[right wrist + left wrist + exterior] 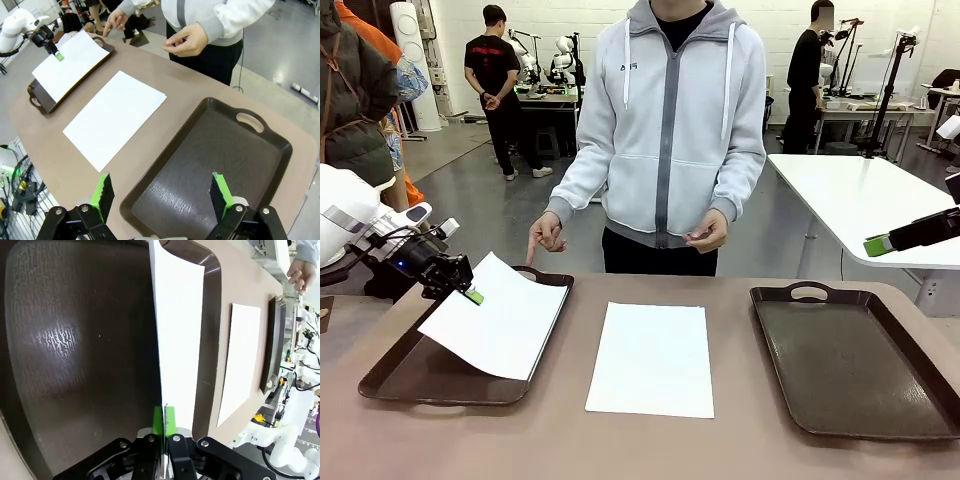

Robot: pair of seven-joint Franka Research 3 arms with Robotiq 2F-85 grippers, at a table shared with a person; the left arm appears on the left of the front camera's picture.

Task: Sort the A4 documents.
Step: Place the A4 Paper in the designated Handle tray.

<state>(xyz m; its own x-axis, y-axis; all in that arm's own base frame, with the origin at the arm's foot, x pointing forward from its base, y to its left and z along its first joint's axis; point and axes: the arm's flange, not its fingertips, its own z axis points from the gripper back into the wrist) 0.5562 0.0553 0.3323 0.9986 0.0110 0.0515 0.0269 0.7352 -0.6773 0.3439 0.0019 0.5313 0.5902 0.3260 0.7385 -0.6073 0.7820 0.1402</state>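
Note:
One white A4 sheet (505,318) hangs tilted over the left dark brown tray (395,375), its near-right part resting toward the tray's rim. My left gripper (470,294) is shut on that sheet's left edge; in the left wrist view the green pads (164,421) pinch the paper (177,330) edge-on above the tray floor (75,350). A second A4 sheet (652,357) lies flat on the table between the trays, also seen as a sheet (116,116) in the right wrist view. My right gripper (162,196) stands open, raised above the near corner of the right tray (215,155); its green pad (878,245) shows at the right.
The right tray (850,360) has nothing in it. A person in a grey hoodie stands at the far side, one hand (546,236) pointing down near the left tray's far handle, the other hand (710,232) at waist height. A white table (860,195) stands behind on the right.

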